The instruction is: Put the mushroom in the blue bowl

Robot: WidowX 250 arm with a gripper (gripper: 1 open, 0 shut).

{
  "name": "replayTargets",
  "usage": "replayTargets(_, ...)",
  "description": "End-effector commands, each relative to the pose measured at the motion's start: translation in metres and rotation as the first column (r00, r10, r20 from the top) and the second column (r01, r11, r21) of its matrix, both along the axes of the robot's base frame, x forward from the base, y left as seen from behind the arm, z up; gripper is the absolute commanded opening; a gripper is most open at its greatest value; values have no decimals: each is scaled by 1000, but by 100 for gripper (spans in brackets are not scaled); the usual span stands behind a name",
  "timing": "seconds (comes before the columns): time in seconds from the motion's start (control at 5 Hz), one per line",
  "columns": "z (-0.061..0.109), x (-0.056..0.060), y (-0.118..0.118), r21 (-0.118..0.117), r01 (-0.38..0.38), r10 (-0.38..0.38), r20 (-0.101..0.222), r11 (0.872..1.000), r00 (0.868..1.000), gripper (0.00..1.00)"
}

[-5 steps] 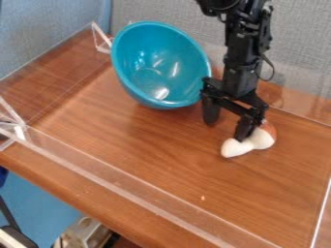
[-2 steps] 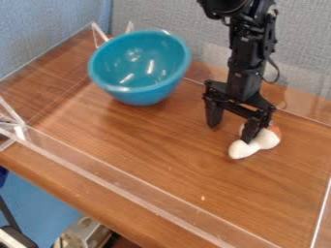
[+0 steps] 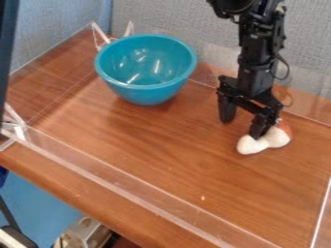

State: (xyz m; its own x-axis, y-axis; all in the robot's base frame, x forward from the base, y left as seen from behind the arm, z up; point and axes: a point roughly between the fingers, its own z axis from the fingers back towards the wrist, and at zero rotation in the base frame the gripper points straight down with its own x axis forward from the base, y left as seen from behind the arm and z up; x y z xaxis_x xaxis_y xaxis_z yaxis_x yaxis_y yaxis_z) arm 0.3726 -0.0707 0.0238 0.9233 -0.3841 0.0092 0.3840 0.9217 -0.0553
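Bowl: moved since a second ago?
Yes. The bowl was tipped on its side nearer the tray's middle; it now sits upright, shifted left toward the tray's back-left corner, farther from the claw.

arm (image 3: 265,39) cut off at top edge, mushroom (image 3: 262,142) cap behind fingers (image 3: 265,124)

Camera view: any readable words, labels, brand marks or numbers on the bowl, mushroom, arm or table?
None can be read.
Bowl: plain, no marking.
Mushroom: no marking visible.
Arm: no readable label; too small to tell.
Table: bare wood, no text.
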Motion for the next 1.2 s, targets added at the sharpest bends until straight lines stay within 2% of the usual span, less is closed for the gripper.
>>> replayTargets(0.0, -15, -2, -4, 2, 73, -73, -18, 997, 997, 100)
replayTargets(0.2, -10, 5, -9, -3, 113, -113, -18, 994, 993, 0)
replayTargets(0.4, 0, 10, -12, -8, 140, -140, -11, 990, 990, 0)
replayTargets(1.0, 49, 17, -5, -8, 104, -103, 31, 995, 994, 0)
